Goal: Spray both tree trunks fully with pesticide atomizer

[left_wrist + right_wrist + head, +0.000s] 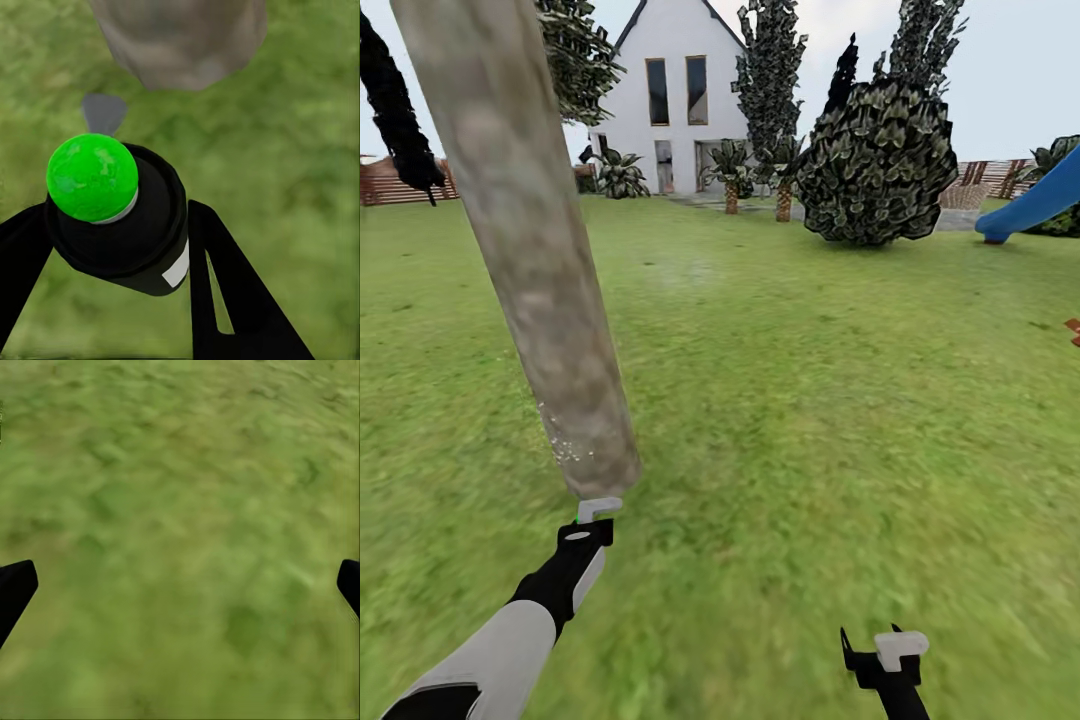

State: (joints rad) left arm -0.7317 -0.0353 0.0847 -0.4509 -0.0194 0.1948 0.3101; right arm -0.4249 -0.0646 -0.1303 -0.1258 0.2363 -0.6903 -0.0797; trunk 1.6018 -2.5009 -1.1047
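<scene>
**Right wrist cam: just lawn and two finger tips**

Pretty much all mottled green grass lawn (180, 525) here, blurry patches of lighter and darker green (no sharp detail anywhere). The right gripper (180, 585) has its two black fingers (15, 585) poking in at opposite edges, spread wide apart with nothing between them but grass below.

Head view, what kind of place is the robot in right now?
Most likely a home back garden: a grass lawn runs up to a white house, with a thick tree trunk close by and a blue slide near the wooden fence.
</scene>
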